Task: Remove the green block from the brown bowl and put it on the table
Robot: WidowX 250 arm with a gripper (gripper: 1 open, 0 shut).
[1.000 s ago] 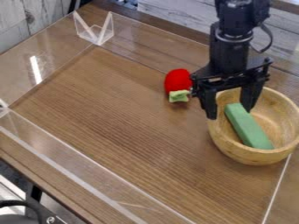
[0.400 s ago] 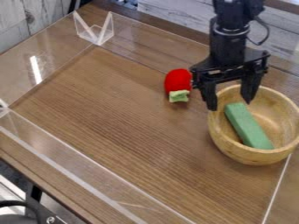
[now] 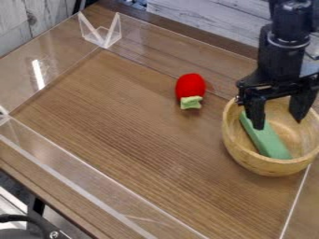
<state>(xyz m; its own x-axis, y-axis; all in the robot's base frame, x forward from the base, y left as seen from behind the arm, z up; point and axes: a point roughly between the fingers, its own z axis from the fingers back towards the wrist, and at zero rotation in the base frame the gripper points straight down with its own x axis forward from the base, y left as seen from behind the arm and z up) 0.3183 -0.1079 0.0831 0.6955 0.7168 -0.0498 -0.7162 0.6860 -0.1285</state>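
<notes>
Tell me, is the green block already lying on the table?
No, the green block lies inside the brown bowl, below the open end effector.

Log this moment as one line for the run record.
gripper: open, pointing down above bowl | green block: lying in brown bowl, not gripped | red object: on table, left of bowl

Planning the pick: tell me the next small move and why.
Probably lower the gripper straight down. It is open above the brown bowl, its fingers either side of the green block, which lies inside, not yet gripped.
</notes>
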